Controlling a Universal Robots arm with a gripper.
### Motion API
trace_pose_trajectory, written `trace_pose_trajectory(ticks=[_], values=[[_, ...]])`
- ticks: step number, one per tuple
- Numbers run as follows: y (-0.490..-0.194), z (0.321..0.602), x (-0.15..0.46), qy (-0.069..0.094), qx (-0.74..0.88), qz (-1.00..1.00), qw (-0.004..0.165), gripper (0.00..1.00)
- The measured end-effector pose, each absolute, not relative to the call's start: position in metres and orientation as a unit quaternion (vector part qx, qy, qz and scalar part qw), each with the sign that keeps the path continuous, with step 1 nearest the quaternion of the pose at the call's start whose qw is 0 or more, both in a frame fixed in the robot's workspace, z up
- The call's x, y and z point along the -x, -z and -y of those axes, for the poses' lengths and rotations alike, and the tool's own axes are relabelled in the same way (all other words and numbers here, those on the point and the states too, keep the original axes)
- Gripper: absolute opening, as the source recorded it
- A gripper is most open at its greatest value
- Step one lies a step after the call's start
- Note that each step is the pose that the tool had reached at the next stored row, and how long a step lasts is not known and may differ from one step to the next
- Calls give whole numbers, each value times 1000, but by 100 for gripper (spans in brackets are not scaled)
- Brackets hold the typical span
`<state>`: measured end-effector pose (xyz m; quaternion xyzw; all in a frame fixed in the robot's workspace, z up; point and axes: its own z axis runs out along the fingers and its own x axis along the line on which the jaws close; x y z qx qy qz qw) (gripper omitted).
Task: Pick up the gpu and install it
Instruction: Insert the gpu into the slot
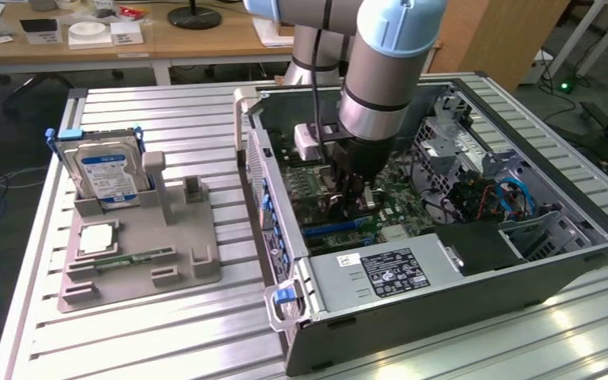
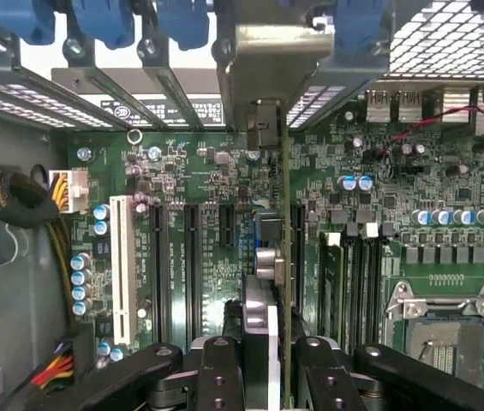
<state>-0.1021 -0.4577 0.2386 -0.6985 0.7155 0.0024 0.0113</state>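
Two black fingers (image 2: 218,377) of the gripper (image 2: 263,381) stood partly closed, pinching the gpu (image 2: 271,282) edge-on between them. The card stood upright inside the open case (image 1: 557,261), over the green motherboard (image 2: 447,171) among its dark slots, beside the white slot (image 2: 122,265). Its metal bracket (image 2: 271,64) reached the rear slot openings under the blue clips (image 2: 104,21). In the exterior view the arm (image 1: 383,71) came straight down into the case, and the gripper (image 1: 348,202) sat low over the board behind the silver power supply (image 1: 383,273). Farther to that view's left, on the slatted table (image 1: 156,340), a grey holder (image 1: 140,253) kept the hard drive (image 1: 105,174) upright.
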Motion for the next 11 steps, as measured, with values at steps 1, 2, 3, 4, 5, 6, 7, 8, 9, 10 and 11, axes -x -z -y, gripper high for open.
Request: trace_pose_trajectory(ticks=[1, 2, 3, 4, 5, 6, 7, 8, 9, 10, 11], values=[[-238, 458, 103, -2, 699, -715, 11, 28], [-237, 458, 104, -2, 699, -716, 11, 28], [-237, 458, 104, -2, 699, -716, 11, 28], [-237, 458, 104, -2, 699, -715, 11, 28], [-237, 458, 105, -2, 699, -715, 11, 28], [-237, 458, 104, -2, 699, -715, 11, 28], [-236, 458, 105, -2, 699, -715, 11, 28], [-236, 458, 105, -2, 698, -716, 11, 28], [-236, 458, 105, -2, 698, -716, 11, 28], [-236, 458, 104, -2, 698, -716, 12, 28], [-236, 458, 104, -2, 699, -715, 12, 28]])
